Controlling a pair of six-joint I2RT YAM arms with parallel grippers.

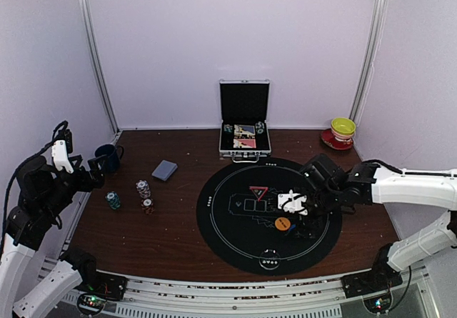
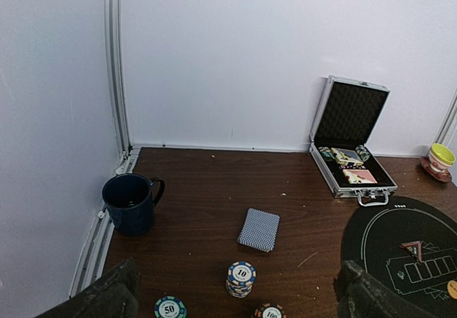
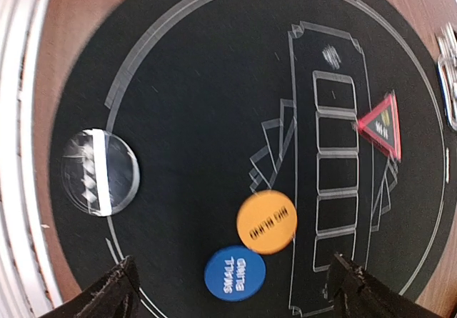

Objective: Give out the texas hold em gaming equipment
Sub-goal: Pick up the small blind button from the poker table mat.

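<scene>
Right pincer (image 3: 232, 293) stands wide over a round orange button (image 3: 266, 221) and a round blue button (image 3: 234, 274), side by side on the black circular mat (image 3: 186, 118). Left pincer (image 2: 235, 298) is wide too, near striped poker chip stacks (image 2: 241, 279) on the brown wooden counter (image 2: 207, 189).

Light's soft and even all round, with the walls going a bit lilac in the top view and hardly any hard shadows. The black mat (image 1: 264, 214) eats detail. Left wrist view is crisp, and the mug (image 2: 130, 202) throws only a faint shadow. Right wrist view is smeared, worst along the left edge, though the orange button (image 3: 265, 221) lettering still reads.
</scene>
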